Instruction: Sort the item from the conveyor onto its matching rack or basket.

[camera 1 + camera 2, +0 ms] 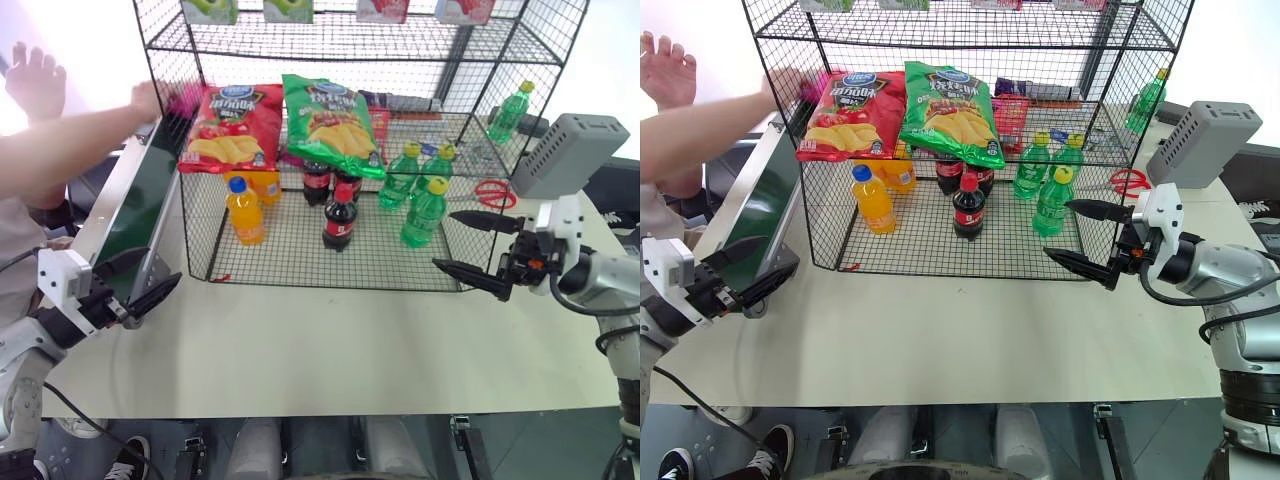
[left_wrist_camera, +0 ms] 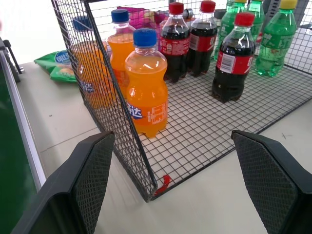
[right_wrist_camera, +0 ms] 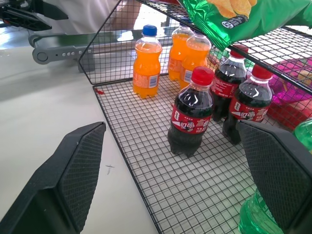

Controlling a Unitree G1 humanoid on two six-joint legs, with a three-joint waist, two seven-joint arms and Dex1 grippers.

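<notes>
The item, a magenta-pink bag [image 1: 185, 100], is blurred in a person's hand [image 1: 150, 98] over the far end of the conveyor [image 1: 140, 190], beside the upper left corner of the rack [image 1: 290, 252]. My left gripper [image 1: 163, 266] is open and empty, level at the near end of the conveyor and pointing towards the rack's front left corner [image 2: 151, 187]. On the other side my right gripper [image 1: 444, 239] is also open and empty, hanging just off the rack's front right corner and pointing in at the bottles.
A red crisp bag [image 1: 230, 125] and a green crisp bag [image 1: 330, 120] lie on the rack's middle tier. Orange bottles [image 1: 245, 210], cola bottles [image 1: 340, 215] and green bottles [image 1: 420, 195] stand on the bottom tier. A grey box [image 1: 568, 155] stands at the right.
</notes>
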